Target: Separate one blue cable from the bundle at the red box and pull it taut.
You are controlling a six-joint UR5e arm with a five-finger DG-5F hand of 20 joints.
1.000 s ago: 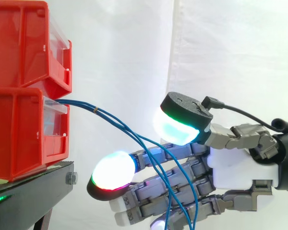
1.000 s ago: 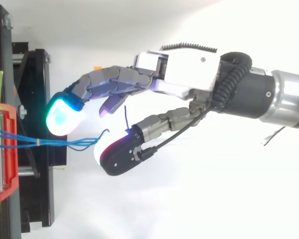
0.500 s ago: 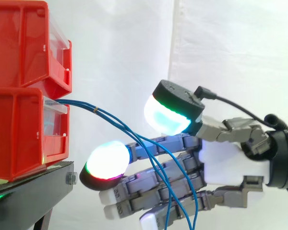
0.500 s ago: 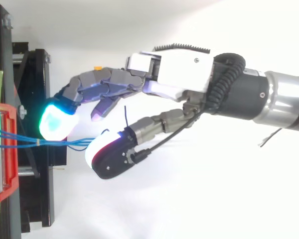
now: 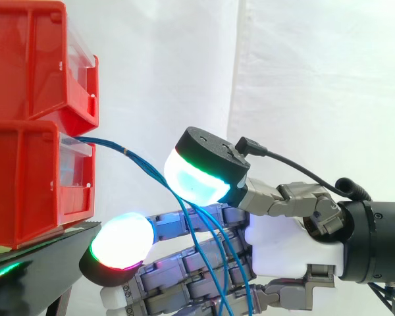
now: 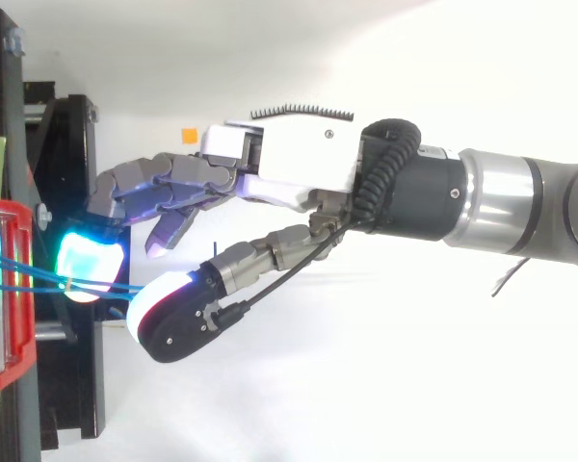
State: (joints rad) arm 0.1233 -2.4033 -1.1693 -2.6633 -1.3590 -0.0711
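Hand (image 6: 289, 168): white palm housing; grey segmented fingers (image 6: 164, 183); thick glowing pads (image 5: 196, 176), cyan-green or white rimmed red, backed by black caps. Arm (image 6: 506, 202): black collar, brushed silver tube.

Glossy red plastic bins (image 5: 33, 125); white cloth curtain (image 5: 316, 85); matt black stand (image 6: 72, 192)

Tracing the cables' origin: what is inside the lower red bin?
The blue cables run out of the lower red bin over its clear front. Their ends inside are hidden by its red wall.
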